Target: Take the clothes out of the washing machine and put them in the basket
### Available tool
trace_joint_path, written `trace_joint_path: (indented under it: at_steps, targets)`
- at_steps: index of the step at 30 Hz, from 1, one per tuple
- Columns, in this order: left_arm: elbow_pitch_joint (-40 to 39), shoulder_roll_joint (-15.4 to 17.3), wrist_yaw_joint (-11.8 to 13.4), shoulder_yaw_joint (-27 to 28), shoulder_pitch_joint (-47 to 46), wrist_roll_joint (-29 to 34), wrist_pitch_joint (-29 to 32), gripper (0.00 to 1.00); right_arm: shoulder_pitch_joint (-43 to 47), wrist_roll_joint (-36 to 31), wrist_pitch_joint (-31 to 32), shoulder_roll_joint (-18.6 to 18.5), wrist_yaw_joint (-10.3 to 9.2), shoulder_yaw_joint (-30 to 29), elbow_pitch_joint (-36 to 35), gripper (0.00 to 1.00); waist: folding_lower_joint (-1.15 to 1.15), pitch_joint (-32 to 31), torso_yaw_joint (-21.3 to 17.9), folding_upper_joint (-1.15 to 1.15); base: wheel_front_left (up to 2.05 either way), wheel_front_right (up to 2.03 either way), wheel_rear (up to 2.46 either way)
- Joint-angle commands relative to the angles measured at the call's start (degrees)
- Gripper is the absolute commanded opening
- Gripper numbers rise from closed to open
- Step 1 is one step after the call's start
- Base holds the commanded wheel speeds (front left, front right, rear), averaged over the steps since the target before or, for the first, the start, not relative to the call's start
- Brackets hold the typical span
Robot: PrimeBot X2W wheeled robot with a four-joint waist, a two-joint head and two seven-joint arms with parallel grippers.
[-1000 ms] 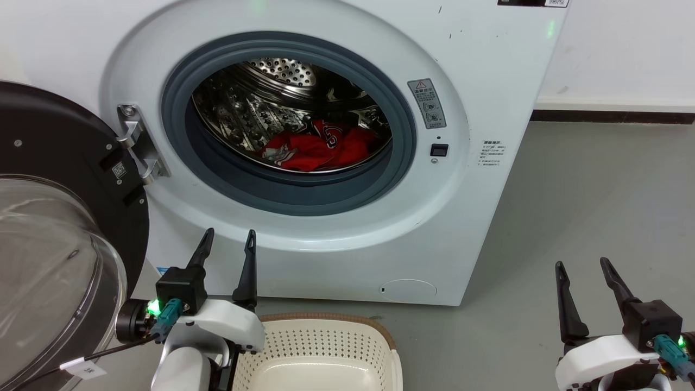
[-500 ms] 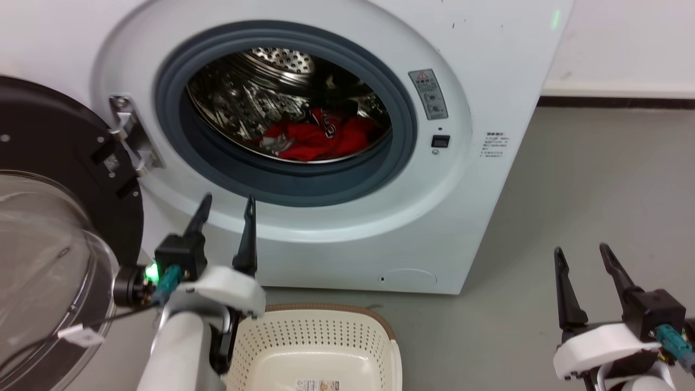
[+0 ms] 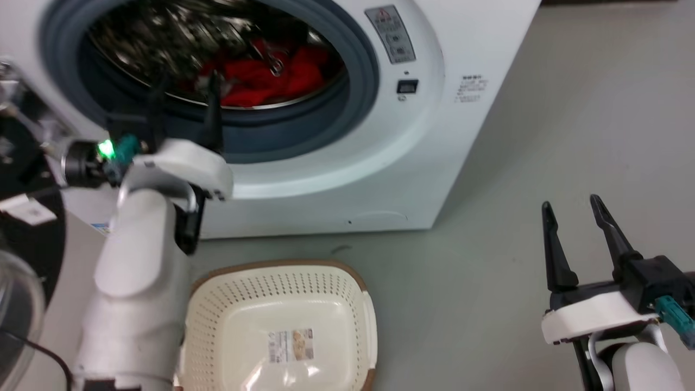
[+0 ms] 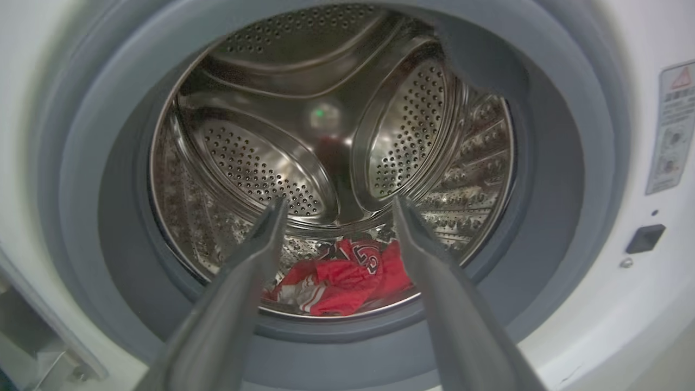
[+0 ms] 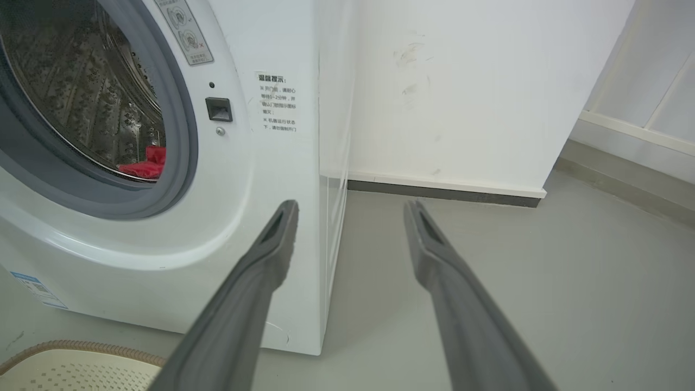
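The washing machine (image 3: 423,136) stands with its door swung open, and its steel drum (image 4: 326,125) shows through the grey-ringed porthole. Red clothes (image 3: 260,76) lie bunched at the bottom of the drum (image 4: 342,277), and a corner of them shows in the right wrist view (image 5: 144,165). My left gripper (image 3: 187,81) is open at the porthole's lower rim, in front of the clothes and apart from them (image 4: 339,201). The cream basket (image 3: 271,267) sits on the floor before the machine, a paper label on its bottom. Low at the right, my right gripper (image 3: 570,203) is open over bare floor (image 5: 352,205).
The black-framed glass door (image 3: 21,217) hangs open at the far left, close beside my left forearm (image 3: 136,271). Grey floor (image 3: 543,108) stretches to the right of the machine. A white wall with a dark skirting (image 5: 445,193) stands behind. The basket's corner (image 5: 70,364) lies well to the left of my right fingers.
The head camera has tipped down and closer, so the whole picture has shifted. My left gripper has risen from below the porthole to its lower rim. The right gripper keeps its pose.
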Motion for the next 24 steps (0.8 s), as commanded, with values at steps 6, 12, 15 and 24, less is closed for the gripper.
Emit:
trace_joint_path:
  at_steps: [6, 12, 15, 24]
  targets:
    - [9.5, 4.3, -0.5, -0.3, -10.6, 0.9, 1.8, 1.0, -3.7, 2.3, -1.4, 0.1, -0.03, 2.3, 0.2, 1.0, -0.01, 9.7, -6.0, 0.0, 0.0, 0.0, 0.0]
    - [16.9, 8.9, -1.1, -0.5, -19.4, 1.3, 6.7, 1.0, -6.8, 4.7, -2.7, 0.1, -0.03, 4.9, 2.1, 1.0, -0.01, 15.4, -10.2, 0.0, 0.0, 0.0, 0.0]
    - [19.9, 11.3, -1.3, -0.9, -23.5, 1.4, 9.6, 1.0, -8.2, 6.1, -3.1, 0.1, -0.03, 6.1, 3.2, 1.0, -0.01, 17.8, -12.2, 0.0, 0.0, 0.0, 0.0]
    - [26.5, 16.4, -2.1, -2.7, -32.9, 1.9, 19.4, 1.0, -10.1, 9.2, -3.2, 0.1, -0.03, 8.9, 3.3, 1.0, -0.01, 22.1, -16.1, 0.0, 0.0, 0.0, 0.0]
